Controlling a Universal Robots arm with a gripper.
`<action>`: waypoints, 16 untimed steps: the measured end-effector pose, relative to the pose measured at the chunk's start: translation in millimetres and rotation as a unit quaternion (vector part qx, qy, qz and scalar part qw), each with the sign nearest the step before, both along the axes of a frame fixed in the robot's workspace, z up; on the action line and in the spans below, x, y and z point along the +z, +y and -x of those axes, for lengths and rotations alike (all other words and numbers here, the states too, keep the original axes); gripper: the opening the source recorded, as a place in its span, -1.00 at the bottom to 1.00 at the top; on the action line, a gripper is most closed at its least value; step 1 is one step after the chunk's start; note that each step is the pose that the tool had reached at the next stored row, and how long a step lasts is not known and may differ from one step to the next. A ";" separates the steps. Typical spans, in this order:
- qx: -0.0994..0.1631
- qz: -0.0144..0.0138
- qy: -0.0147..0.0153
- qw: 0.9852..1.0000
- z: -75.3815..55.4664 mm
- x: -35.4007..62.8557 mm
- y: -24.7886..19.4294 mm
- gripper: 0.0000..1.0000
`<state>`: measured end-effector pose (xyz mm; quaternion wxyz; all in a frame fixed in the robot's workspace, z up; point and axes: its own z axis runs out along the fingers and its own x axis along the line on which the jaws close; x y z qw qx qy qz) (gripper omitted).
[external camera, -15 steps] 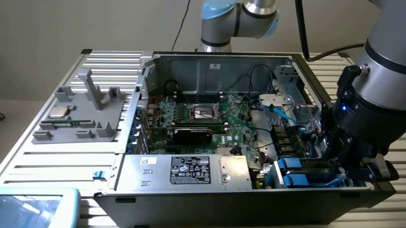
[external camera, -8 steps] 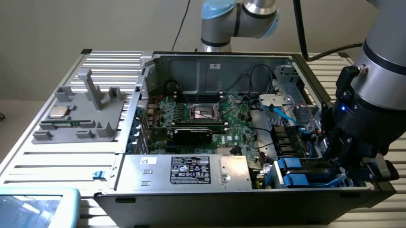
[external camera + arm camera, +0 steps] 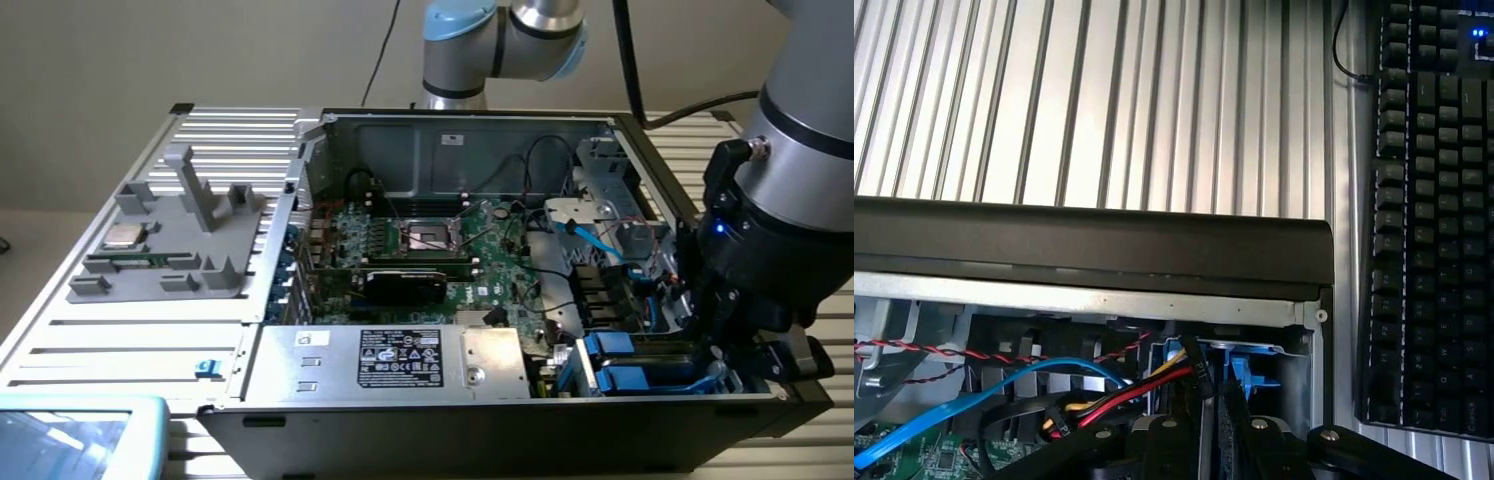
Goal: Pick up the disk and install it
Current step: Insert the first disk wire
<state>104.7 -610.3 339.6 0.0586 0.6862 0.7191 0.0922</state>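
The open computer case stands on the ribbed metal table. My gripper is lowered into the drive bay in the case's corner at the exterior view's right, with the arm's wrist covering most of it. The disk's bright blue carrier sits in that bay, and another blue carrier lies just in front of it. In the wrist view my gripper is directly over a blue carrier piece, with a dark edge-on slab beside it. The disk's grey face is hidden. Whether I am holding it cannot be told.
A silver box with a black label fills the case's front. The motherboard lies behind it. Blue, red and yellow cables crowd the bay. A grey fixture holds a small chip. A keyboard lies beyond the case's black rim.
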 end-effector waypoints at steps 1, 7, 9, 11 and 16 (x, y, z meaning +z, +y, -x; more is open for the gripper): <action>0.000 0.000 0.000 1.000 0.1 0.0 0.0 -0.51; 0.000 0.001 -0.002 1.000 0.7 0.0 0.0 -0.68; 0.000 0.001 -0.002 1.000 0.8 0.0 0.0 -0.68; 0.000 0.002 -0.002 1.000 1.0 0.0 0.0 -0.68; 0.000 0.003 -0.002 1.000 2.6 0.0 0.1 -0.68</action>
